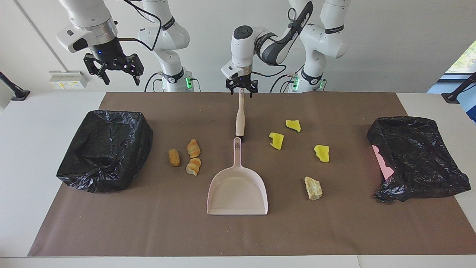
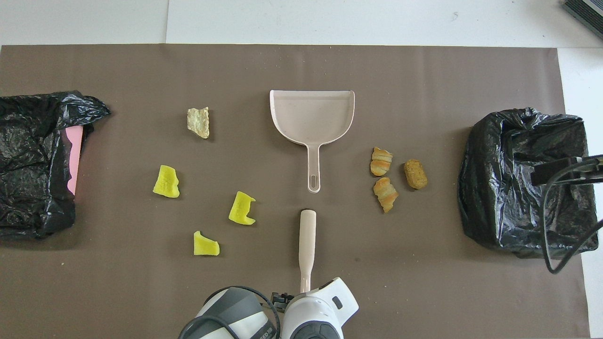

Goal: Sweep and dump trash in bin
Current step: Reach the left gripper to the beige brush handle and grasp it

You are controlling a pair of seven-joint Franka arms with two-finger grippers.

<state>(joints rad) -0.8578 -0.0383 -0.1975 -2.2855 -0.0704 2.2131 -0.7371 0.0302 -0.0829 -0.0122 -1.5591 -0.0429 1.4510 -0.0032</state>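
Observation:
The trash lies scattered on the brown mat: three yellow chunks [image 1: 276, 140] [image 2: 241, 208] and a beige lump [image 1: 313, 188] toward the left arm's end, two striped bread pieces [image 1: 193, 148] and a brown nugget [image 1: 174, 157] toward the right arm's end. Between them lie a pale dustpan [image 1: 238, 190] [image 2: 312, 115] and a pale brush [image 1: 240, 113] [image 2: 307, 240], handle toward the robots. My left gripper [image 1: 241, 90] hangs open just over the tip of the brush handle. My right gripper [image 1: 113, 72] waits open, high over the table's edge by its bin.
A bin lined with a black bag [image 1: 106, 150] [image 2: 523, 183] stands at the right arm's end. Another black-bagged bin [image 1: 416, 158] [image 2: 33, 160], showing a pink side, stands at the left arm's end. White tabletop [image 1: 33, 123] borders the mat.

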